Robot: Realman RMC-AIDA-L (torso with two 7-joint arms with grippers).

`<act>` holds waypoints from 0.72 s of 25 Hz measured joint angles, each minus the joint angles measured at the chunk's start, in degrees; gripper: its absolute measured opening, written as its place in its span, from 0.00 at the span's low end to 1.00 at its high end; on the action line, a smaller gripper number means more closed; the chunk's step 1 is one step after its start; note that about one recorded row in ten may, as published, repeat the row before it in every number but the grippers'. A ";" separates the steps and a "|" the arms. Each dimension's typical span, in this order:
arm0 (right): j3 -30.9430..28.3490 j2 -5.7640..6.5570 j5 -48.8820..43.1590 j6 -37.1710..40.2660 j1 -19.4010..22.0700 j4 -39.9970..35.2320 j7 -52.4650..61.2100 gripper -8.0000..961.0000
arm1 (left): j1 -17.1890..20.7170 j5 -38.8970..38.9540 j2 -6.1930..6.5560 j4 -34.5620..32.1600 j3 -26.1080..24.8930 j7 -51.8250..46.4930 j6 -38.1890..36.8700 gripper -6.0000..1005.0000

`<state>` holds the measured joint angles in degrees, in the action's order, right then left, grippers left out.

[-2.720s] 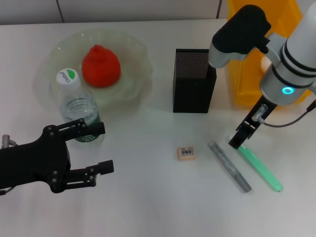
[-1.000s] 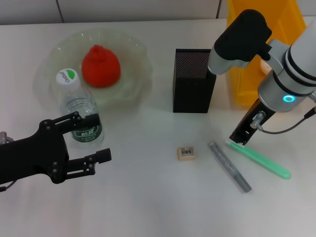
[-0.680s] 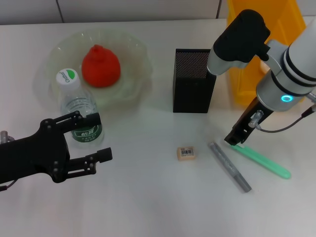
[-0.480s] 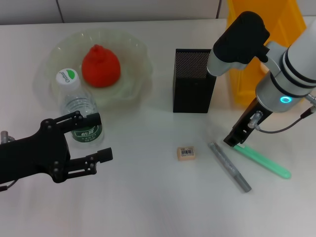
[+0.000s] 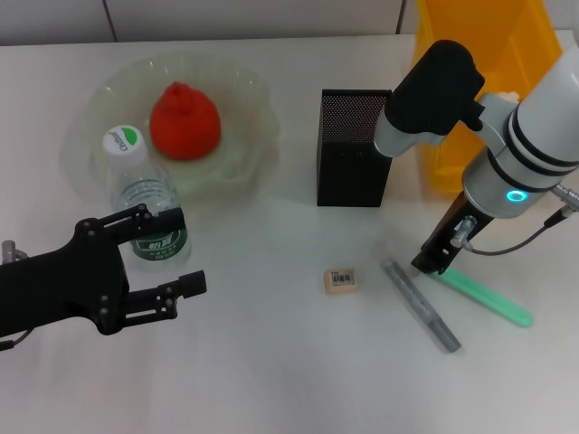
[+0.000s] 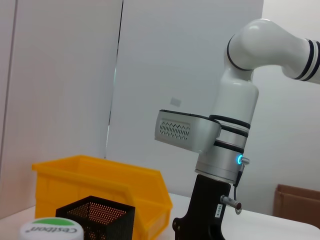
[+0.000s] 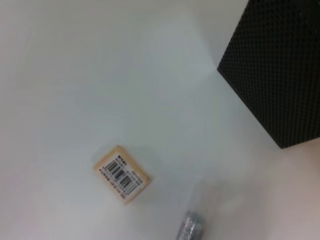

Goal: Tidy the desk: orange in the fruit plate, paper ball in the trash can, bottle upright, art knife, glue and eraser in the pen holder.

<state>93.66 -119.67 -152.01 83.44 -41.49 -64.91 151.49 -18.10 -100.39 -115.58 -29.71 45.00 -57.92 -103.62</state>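
The right gripper (image 5: 438,259) has slid left along the green stick (image 5: 479,296), closed at its end, with the eraser (image 5: 342,280) lying farther left.

Surface: white table (image 5: 271,362) | upper left: fruit plate (image 5: 253,95), with the upright bottle (image 5: 145,203) at its lower-left edge | upper centre: pen holder (image 5: 355,149) | upper right: trash can (image 5: 479,36) | lower centre: eraser (image 5: 342,280) | lower right: grey pen-like tool (image 5: 420,306), green stick (image 5: 484,297)
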 joint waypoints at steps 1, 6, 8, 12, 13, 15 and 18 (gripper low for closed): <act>0.00 0.00 0.01 0.07 0.02 -0.10 -0.03 0.27 | 0.00 0.00 0.00 0.00 0.00 0.00 0.03 0.80; -0.52 0.15 0.04 0.86 0.44 -1.66 -0.05 0.21 | 0.21 0.05 0.00 0.00 0.00 0.00 0.08 0.80; -0.59 0.26 0.05 1.38 1.06 -3.19 -0.06 0.19 | 0.35 0.05 0.01 0.00 0.00 0.00 0.09 0.80; -3.63 0.34 0.06 4.42 2.94 -9.95 -0.37 0.18 | 0.49 0.22 0.09 0.00 0.00 0.00 0.09 0.80; -5.05 0.32 0.10 5.65 3.65 -12.54 -0.61 0.18 | 0.51 0.29 0.11 0.00 -0.01 0.00 0.08 0.80; -9.40 0.31 0.99 7.91 5.53 -19.42 -1.17 0.18 | 0.52 0.32 0.17 0.00 0.00 0.00 0.03 0.80; -17.64 0.33 7.20 8.87 8.22 -28.31 -2.85 0.18 | 0.52 0.32 0.17 0.00 0.00 0.00 -0.09 0.80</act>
<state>76.01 -119.34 -144.81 92.31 -33.27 -93.23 148.64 -17.58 -100.08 -115.40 -29.71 44.99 -57.92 -103.71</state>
